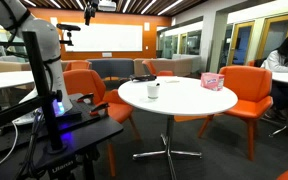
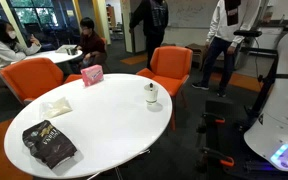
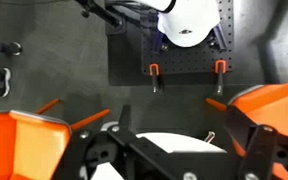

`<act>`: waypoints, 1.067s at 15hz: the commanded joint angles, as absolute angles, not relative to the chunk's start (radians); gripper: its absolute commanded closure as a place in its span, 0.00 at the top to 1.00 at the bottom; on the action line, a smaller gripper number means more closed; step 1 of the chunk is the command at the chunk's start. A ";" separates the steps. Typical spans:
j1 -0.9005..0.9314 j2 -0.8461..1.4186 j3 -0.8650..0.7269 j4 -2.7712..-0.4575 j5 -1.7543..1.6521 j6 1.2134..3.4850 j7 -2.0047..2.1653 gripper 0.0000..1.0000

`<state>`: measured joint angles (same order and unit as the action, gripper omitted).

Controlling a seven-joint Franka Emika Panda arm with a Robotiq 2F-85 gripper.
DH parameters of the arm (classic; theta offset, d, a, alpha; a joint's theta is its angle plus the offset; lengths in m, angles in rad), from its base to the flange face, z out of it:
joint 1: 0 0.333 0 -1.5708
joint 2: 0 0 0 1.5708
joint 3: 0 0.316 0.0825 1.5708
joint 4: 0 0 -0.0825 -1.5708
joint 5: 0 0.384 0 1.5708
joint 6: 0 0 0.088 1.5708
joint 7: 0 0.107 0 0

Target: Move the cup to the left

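Gripper [image 3: 179,168] was spread wide in the wrist view, fingers [image 3: 112,160] far apart with nothing held between them. Cup [image 2: 151,95] stood upright on the table [image 2: 104,125], near the rim on my base's side, untouched. Pink box [image 2: 92,75] sat on the table at the opposite rim, well apart from the cup. A dark bag [image 2: 49,145] lay on the table by another rim, and a white packet [image 2: 56,107] lay between the bag and the box. Orange chairs [image 2: 170,66] ringed the table.

The table [image 2: 104,125] top is smooth, white, faintly glossy. Orange chairs [image 2: 172,66] look like smooth leather; the dark bag [image 2: 49,145], shiny plastic.
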<state>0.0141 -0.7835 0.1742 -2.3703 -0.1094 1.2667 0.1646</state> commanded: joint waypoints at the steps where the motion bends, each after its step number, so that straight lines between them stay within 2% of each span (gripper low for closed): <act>1: 0.035 -0.780 0.161 -2.368 -0.115 1.264 0.177 1.00; 8: 0.035 -0.766 0.146 -2.363 -0.115 1.302 0.162 1.00; 16: -0.019 -0.584 -0.038 -2.333 -0.100 1.704 0.077 1.00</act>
<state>-0.0022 -0.6706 -0.0006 -2.3647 -0.1106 1.6144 0.1198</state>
